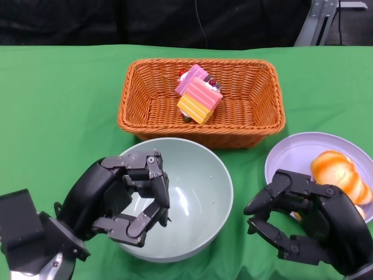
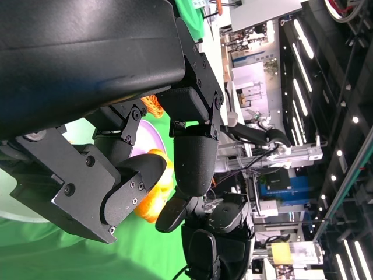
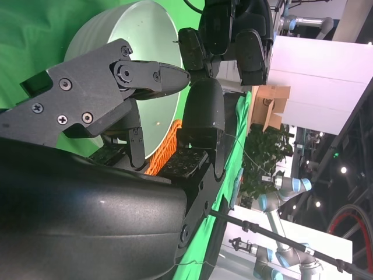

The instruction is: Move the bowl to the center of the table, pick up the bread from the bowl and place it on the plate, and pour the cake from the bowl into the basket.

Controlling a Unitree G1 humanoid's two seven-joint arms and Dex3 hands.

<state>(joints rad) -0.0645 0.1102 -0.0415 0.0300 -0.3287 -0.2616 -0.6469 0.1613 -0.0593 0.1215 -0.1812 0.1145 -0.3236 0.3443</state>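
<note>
The pale green bowl [image 1: 198,198] sits upright near the table's front middle, and I see nothing inside it. My left hand [image 1: 116,201] hovers over its left rim, fingers curled but apart, with nothing between them in the left wrist view. The pink and yellow cake [image 1: 199,99] lies in the wicker basket [image 1: 256,125] behind the bowl. The orange bread [image 1: 341,175] rests on the lilac plate [image 1: 291,154] at the right. My right hand [image 1: 309,224] is at the plate's front edge, fingers spread and holding nothing. The right wrist view shows the bowl [image 3: 145,52] beyond those fingers.
A green cloth covers the table [image 1: 58,105]. Basket, bowl and plate stand close together, with narrow gaps between them. A dark backdrop runs behind the table's far edge, and a metal stand [image 1: 317,20] is at the back right.
</note>
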